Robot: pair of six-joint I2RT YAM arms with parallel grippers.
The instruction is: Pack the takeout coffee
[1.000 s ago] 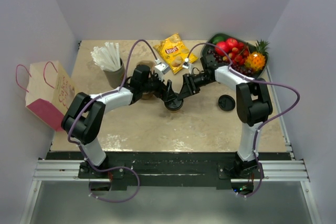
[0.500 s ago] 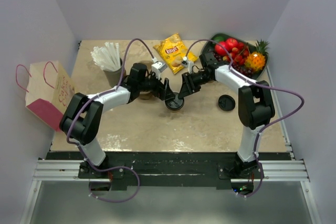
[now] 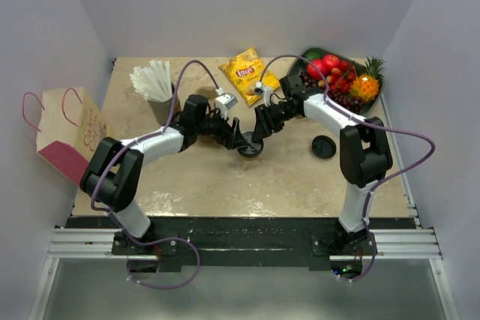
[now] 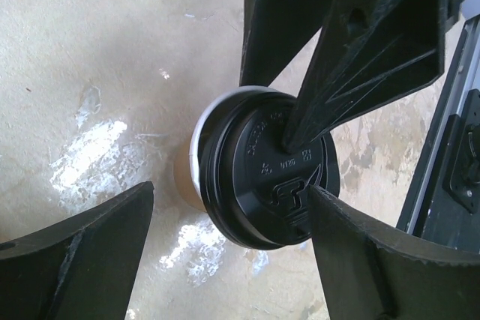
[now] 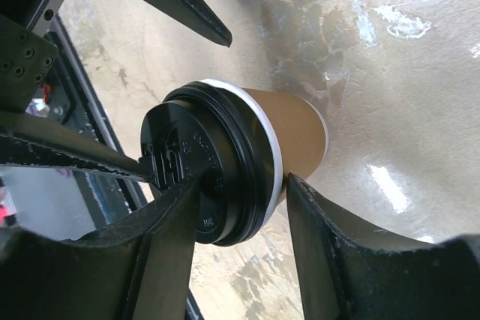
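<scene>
Two grippers crowd the takeout coffee (image 3: 250, 148), which stands upright in the middle of the table (image 3: 300, 185). Your left gripper (image 4: 232, 192) is spread wide either side of the cup; close it low on the tan wall, not on the lid (image 4: 274, 177). Your right gripper (image 5: 242, 179) straddles the lid's rim from 1 o'clock. Whether it is clamped or loose can't be told, so lift it clear first. The paper bag (image 3: 64, 136) sits at 9 o'clock.

Lab test cell: white walls (image 3: 247, 5) are enclosing a table (image 3: 285, 185); a metal rail (image 3: 82, 243) is running at 6 o'clock.
</scene>
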